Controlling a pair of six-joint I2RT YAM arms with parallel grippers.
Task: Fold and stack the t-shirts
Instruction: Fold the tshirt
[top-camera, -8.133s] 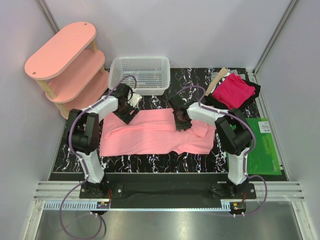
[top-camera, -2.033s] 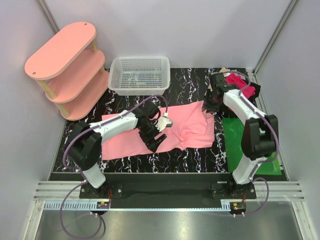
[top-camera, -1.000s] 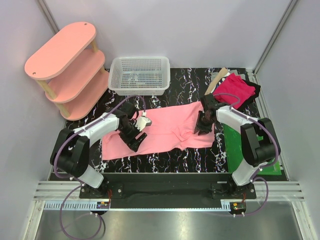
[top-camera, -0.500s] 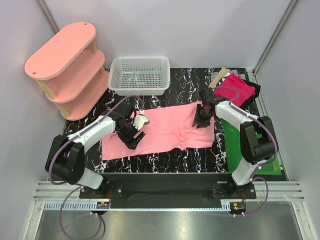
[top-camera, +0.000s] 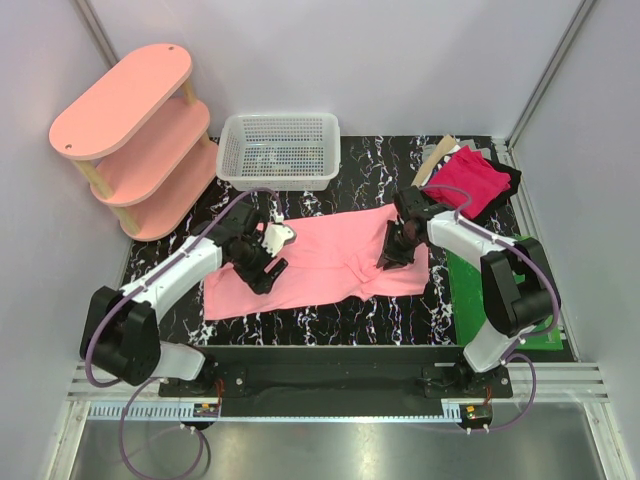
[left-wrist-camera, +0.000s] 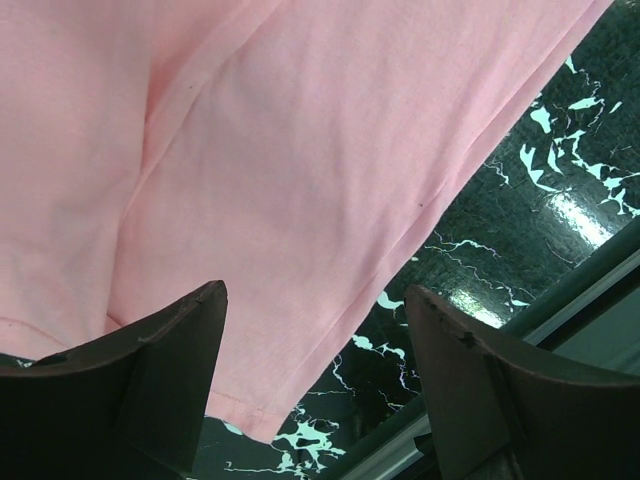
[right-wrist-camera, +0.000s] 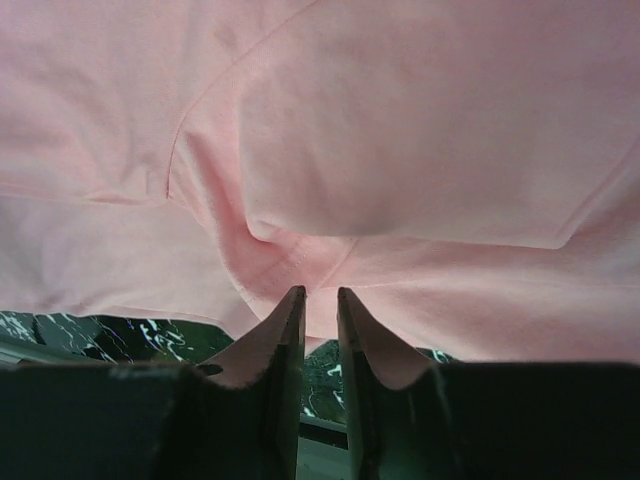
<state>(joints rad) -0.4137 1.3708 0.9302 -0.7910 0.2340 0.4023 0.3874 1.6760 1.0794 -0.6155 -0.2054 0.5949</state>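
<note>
**foldbot42:** ok so where's everything sitting right now?

**yam_lurker:** The salmon-pink t-shirt (top-camera: 320, 262) is spread out across the middle of the black marbled table (top-camera: 370, 165). It's mostly flat on the left side and rumpled toward the right. The magenta-red t-shirt (top-camera: 468, 182) is bunched up in the upper right of the overhead view, well apart from the pink one. The white mesh basket (top-camera: 280, 150) is at top centre, the pink oval shelf unit (top-camera: 130, 130) is in the upper left, and the green mat (top-camera: 525, 300) runs along the right edge.

**foldbot42:** and the grippers?

**yam_lurker:** The left gripper (top-camera: 263, 270) is over the left part of the salmon-pink shirt. Its wrist view shows the fingers (left-wrist-camera: 170, 350) spread wide with nothing between them, just cloth and a strip of table below. The right gripper (top-camera: 387, 258) is on the shirt's rumpled right part. In its own camera the fingers (right-wrist-camera: 270, 340) are almost pressed together, with only a thin slit between them. The creases in the fabric all run into the tips, so it's pinching a little puckered ridge of the pink shirt.

**foldbot42:** is either shirt folded?

**yam_lurker:** Nope, neither is neatly folded, and they're not stacked.
</note>
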